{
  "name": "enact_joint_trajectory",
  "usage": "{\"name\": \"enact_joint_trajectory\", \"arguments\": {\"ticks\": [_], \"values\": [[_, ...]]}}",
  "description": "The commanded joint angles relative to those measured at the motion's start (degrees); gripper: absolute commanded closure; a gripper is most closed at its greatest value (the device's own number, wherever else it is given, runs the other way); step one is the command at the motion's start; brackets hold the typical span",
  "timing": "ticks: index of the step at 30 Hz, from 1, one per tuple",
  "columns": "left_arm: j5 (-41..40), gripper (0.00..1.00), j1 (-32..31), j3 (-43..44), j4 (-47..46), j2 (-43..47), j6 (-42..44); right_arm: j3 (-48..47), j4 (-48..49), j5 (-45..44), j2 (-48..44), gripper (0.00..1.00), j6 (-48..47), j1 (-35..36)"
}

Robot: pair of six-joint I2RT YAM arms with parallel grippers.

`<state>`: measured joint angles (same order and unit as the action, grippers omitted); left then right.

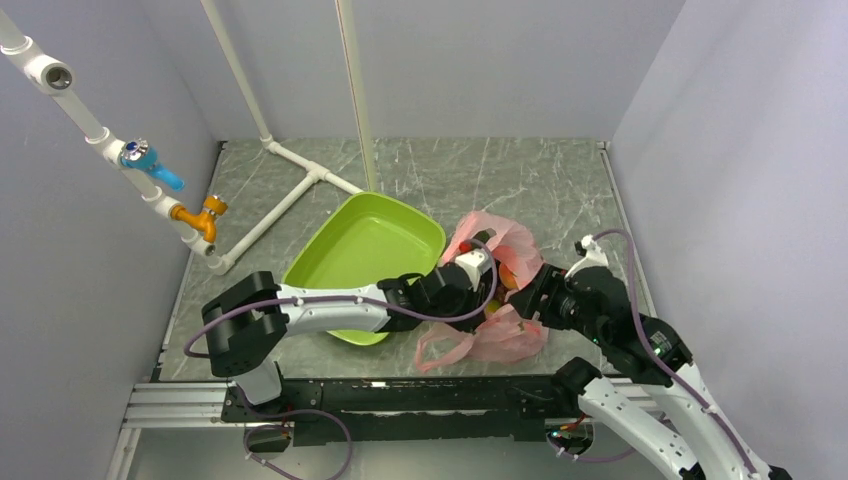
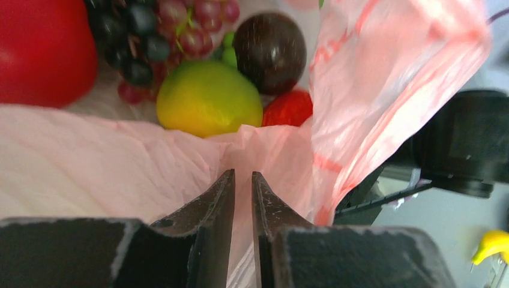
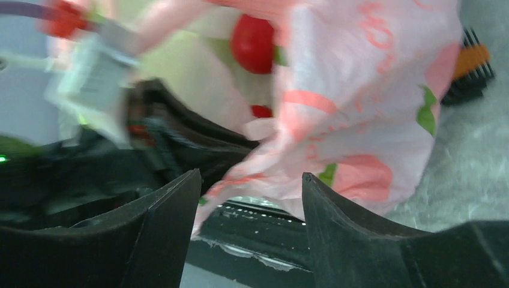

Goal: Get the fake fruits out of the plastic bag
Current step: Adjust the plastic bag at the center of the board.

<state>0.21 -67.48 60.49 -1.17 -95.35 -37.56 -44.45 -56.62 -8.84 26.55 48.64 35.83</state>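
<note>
Plastic bag [image 1: 500,340], pink and crinkled, lying on the grey marbled desk [image 1: 500,180], just right of a lime-green tray [image 1: 330,255] and between the two arms. Mouth pulled open toward the left wrist camera, with printed film bunched up on its right side.

Fake fruits [image 2: 207,99] inside the bag:
- yellow-green round one [image 2: 207,99] nearest the folded rim
- big red apple [image 2: 42,51] at the far left
- dark and reddish grape bunch [image 2: 144,36] behind it
- dark brown round one [image 2: 270,51] at the back
- small red piece [image 2: 290,108] tucked against the film

From overhead, bits of orange [image 1: 507,275], yellow and red showing through the opening.

Left tool [image 2: 242,177]: reaching across the tray's near corner, fingers nearly together at a fold of the bag's rim, with pink film running down the narrow slot between them.

Right tool [image 3: 251,177]: fingers spread wide and gripping nothing, with the bag's printed side hanging just beyond the gap. Red fruit [image 3: 253,43] glimpsed above, through the film.
</note>
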Motion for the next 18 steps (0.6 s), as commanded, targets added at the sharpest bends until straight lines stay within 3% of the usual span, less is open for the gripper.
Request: {"name": "enact_joint_trajectory", "arguments": {"ticks": [1, 4, 7, 12, 16, 18], "values": [[0.8, 0.78, -2.7, -3.2, -3.1, 2.8, -4.4, -9.5, 4.6, 7.1, 5.1, 0.35, -12.7, 0.1], [0.1, 0.77, -3.8, -7.2, -5.8, 5.8, -7.2, -8.0, 11.1, 10.8, 11.0, 0.48, -12.4, 0.1], [0.0, 0.77, -4.2, -9.3, -7.1, 8.1, -8.4, -1.6, 20.2, 14.6, 15.3, 0.52, -11.4, 0.0], [0.0, 0.74, -4.2, -13.0, -6.5, 10.6, -8.3, 5.2, 25.8, 8.2, 20.5, 0.60, -8.8, -0.2], [1.4, 0.73, -4.1, -12.7, -7.5, 8.6, -8.1, 7.2, 12.5, -9.0, 22.5, 0.59, 5.3, -2.3], [2.8, 0.74, -4.2, -12.4, -8.4, 7.0, -8.1, 7.7, 5.7, -10.9, 22.7, 0.56, 10.2, -4.5]]}}
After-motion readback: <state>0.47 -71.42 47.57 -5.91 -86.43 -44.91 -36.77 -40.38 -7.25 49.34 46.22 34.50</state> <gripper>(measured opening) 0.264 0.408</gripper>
